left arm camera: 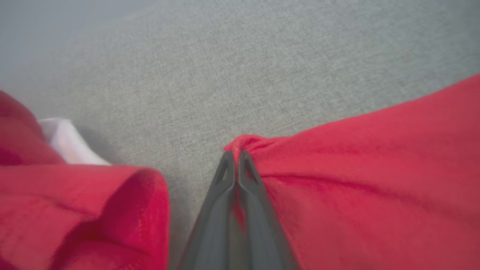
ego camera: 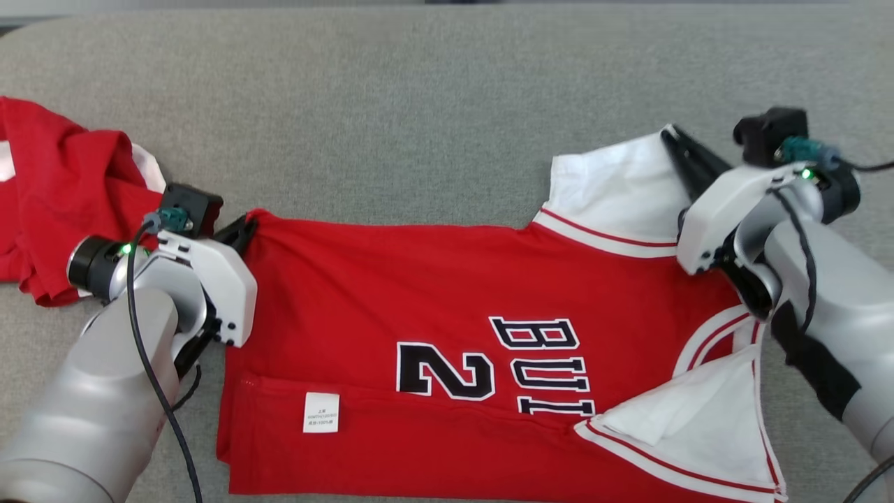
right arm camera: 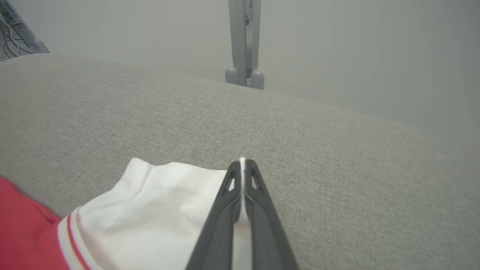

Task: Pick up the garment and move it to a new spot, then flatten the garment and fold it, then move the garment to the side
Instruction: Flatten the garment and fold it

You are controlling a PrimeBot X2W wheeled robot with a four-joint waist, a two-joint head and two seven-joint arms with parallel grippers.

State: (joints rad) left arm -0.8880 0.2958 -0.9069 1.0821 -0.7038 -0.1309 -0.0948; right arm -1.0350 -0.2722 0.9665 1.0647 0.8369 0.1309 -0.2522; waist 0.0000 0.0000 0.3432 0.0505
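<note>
The garment (ego camera: pixel 419 293), a red jersey with white sleeves and a black number 2, lies spread on the grey cushion (ego camera: pixel 419 105). My left gripper (ego camera: pixel 246 225) is shut on its far hem corner; in the left wrist view that gripper (left arm camera: pixel 236 153) pinches bunched red cloth (left arm camera: pixel 356 168). My right gripper (ego camera: pixel 669 133) is shut on the edge of the far white sleeve (ego camera: pixel 614 188). The right wrist view has the gripper (right arm camera: pixel 242 162) clamping white cloth (right arm camera: pixel 157 206) between its fingertips.
A second red garment (ego camera: pixel 63 188) lies crumpled at the left of the cushion, just behind my left wrist, also red folds (left arm camera: pixel 75 213) in the left wrist view. A grey post (right arm camera: pixel 245 41) stands beyond the cushion's far edge.
</note>
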